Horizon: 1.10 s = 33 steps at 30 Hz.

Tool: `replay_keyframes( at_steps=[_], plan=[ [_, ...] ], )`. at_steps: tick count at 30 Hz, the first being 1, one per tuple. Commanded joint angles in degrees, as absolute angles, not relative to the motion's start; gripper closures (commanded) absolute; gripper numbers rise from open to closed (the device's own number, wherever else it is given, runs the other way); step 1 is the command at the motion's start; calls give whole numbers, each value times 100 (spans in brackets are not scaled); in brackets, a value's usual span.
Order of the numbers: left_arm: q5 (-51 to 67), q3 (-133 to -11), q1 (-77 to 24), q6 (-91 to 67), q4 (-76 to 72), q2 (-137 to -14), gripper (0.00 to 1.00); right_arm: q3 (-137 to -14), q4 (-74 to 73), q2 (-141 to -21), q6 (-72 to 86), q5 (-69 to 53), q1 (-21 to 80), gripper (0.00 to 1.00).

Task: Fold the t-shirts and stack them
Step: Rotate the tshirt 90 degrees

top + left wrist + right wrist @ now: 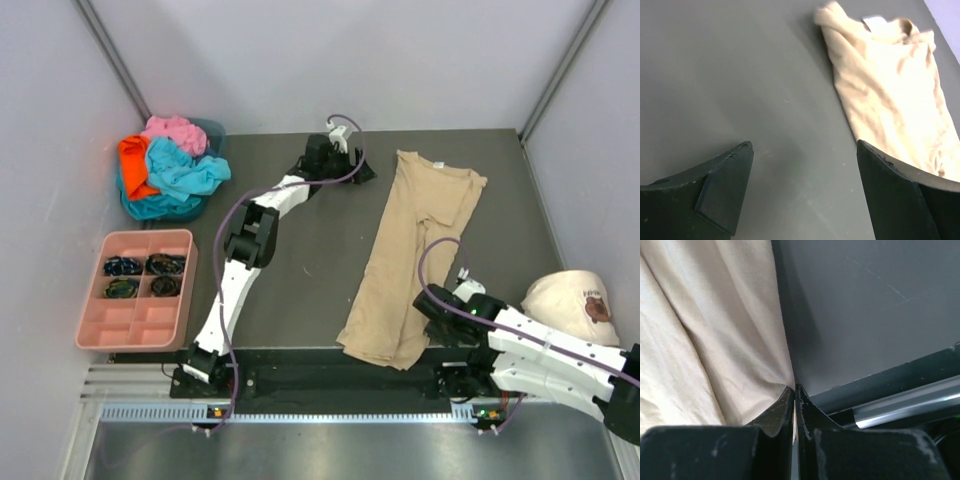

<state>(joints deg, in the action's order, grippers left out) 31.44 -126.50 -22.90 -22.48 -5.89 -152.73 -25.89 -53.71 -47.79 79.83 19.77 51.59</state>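
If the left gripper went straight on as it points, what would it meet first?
Probably the bare table, though depth is unclear; the tan shirt lies off to one side of the open left gripper.

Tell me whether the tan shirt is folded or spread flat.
Folded lengthwise: the tan shirt lies as a long narrow strip, with the right gripper pinching its near edge.

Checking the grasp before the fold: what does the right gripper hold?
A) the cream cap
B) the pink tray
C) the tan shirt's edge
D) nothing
C: the right gripper is pinched shut on an edge of the tan shirt.
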Motion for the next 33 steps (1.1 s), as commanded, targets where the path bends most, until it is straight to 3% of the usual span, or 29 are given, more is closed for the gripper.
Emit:
replay_keyframes(
  at_steps=[1, 2, 5, 6, 9, 23, 29, 33],
  plan=[
    [3331, -13122, -2346, -2609, -851, -15643, 11, -2891, -5887, -4685, 8174, 2346, 5221, 100],
    [3357, -13157, -2355, -2654, -905, -15697, 11, -2918, -5950, -4650, 8200, 2390, 5229, 100],
    [3436, -13271, -2391, -2926, -1203, -15934, 11, -3050, -6169, -4553, 8253, 2522, 5221, 75],
    [3489, -13289, -2408, -3022, -1352, -16039, 11, -3076, -6205, -4544, 8262, 2557, 5221, 61],
    [3638, -13324, -2452, -3444, -1836, -16267, 11, -3146, -6302, -4526, 8279, 2628, 5221, 53],
    [3314, -13878, -3093, -3261, -1319, -16427, 14, -3305, -6223, -4500, 8235, 2689, 5229, 52],
    [3173, -13869, -3322, -3094, -1090, -16400, 19, -3305, -6240, -4403, 8235, 2698, 5229, 52],
    [3129, -13852, -3349, -3103, -1072, -16427, 32, -3296, -6284, -4307, 8262, 2716, 5221, 51]
  ],
)
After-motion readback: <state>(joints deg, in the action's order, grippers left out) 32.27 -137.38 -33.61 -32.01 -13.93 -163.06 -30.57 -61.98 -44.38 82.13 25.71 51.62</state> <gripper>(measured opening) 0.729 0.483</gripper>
